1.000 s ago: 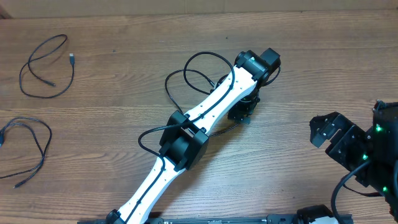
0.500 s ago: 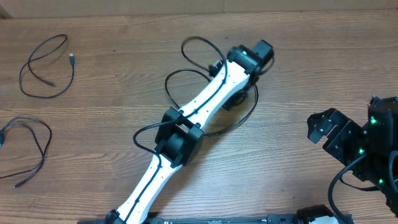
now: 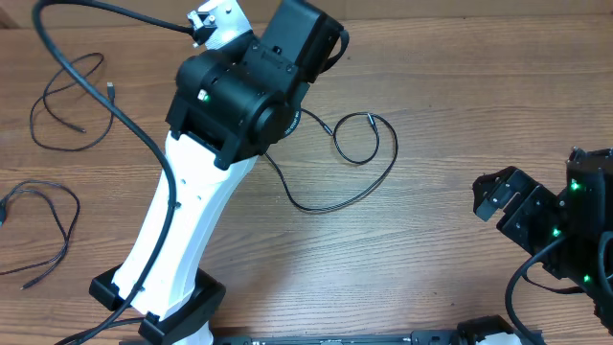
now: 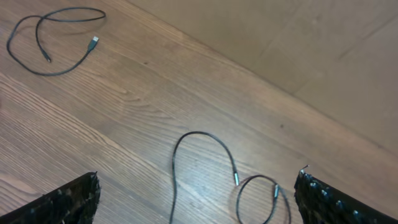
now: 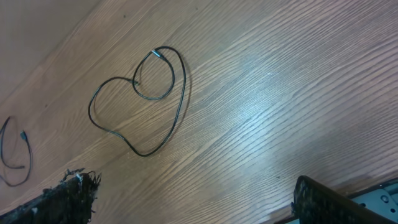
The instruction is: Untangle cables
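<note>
Both jaws spread, holding nothing: left gripper (image 4: 198,208), right gripper (image 5: 193,202). The cables lie apart: middle cable (image 4: 199,132), two at left. Likely light, limp, slippery; I'd pinch near a plug end.

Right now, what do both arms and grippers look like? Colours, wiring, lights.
The left arm has white links, bulky black joint housings, one small green light and a thick black wire looping off it. The right arm is black and blocky, with several green lights and black wires below. The left gripper and right gripper have black fingers with a rough, grainy surface.
</note>
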Tool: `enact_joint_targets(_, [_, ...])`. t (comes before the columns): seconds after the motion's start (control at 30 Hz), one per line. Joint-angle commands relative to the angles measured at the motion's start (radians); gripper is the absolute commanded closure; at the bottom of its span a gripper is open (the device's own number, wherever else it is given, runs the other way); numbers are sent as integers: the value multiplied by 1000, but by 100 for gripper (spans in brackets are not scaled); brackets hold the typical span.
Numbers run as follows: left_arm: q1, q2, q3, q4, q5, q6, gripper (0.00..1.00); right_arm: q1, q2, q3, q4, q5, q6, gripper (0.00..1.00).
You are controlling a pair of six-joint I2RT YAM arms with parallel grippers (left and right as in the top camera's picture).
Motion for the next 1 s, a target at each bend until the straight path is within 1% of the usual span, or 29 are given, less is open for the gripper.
enact_joint_targets(0.0, [-24,56,-44,-3,-61,86,0,2,-2,-5,2,-21,0,0])
enact_joint_targets(0.13, [-56,-58,-47,-3,-72,163,0,2,0,-5,3,-20,0,0])
enact_joint_targets(0.2, [-56,-144,-60,-3,-50,214,0,2,4,-5,6,-20,1,0])
enact_joint_targets(0.27, [-56,-224,-115,-3,-23,224,0,2,10,-5,10,-20,1,0])
enact_joint_targets(0.3, [-56,-262,-159,-3,-15,216,0,2,13,-5,12,-20,1,0])
enact_joint_targets(0.37, [-56,-318,-266,-3,-18,151,0,2,18,-5,15,-20,1,0])
enact_joint_targets(0.43, [-56,-379,-489,30,-40,22,0,2,27,-5,18,-20,1,0])
enact_joint_targets(0.47, [-56,-393,-552,54,-39,-10,0,2,32,-5,18,-20,1,0])
enact_joint_targets(0.5, [-56,-420,-695,141,-27,-55,0,2,37,-5,16,-21,1,0])
enact_joint_targets(0.53, [-56,-439,-802,228,-8,-66,0,2,42,-5,14,-24,1,0])
enact_joint_targets(0.57, [-56,-456,-928,355,33,-73,0,2,46,-5,11,-31,0,0])
enact_joint_targets(0.6, [-53,-465,-1012,452,74,-81,0,2,49,-5,8,-36,0,0])
enact_joint_targets(0.63, [-43,-470,-1124,593,152,-113,0,2,53,-5,3,-39,0,0])
enact_joint_targets(0.67, [-34,-469,-1177,665,197,-142,0,2,55,-5,2,-39,0,0])
enact_joint_targets(0.73, [-12,-457,-1304,855,318,-250,0,2,58,-5,2,-39,1,0])
enact_joint_targets(0.77, [-3,-443,-1368,961,394,-352,1,2,58,-5,3,-39,1,0])
enact_joint_targets(0.8, [2,-420,-1431,1074,494,-503,0,2,58,-5,5,-39,1,0])
enact_joint_targets(0.83, [3,-409,-1452,1114,527,-555,0,2,58,-5,5,-39,1,0])
enact_joint_targets(0.87, [2,-376,-1492,1201,591,-677,0,2,58,-5,5,-39,1,0])
enact_joint_targets(0.97, [-7,-284,-1517,1308,700,-899,1,2,61,-5,8,-39,2,0])
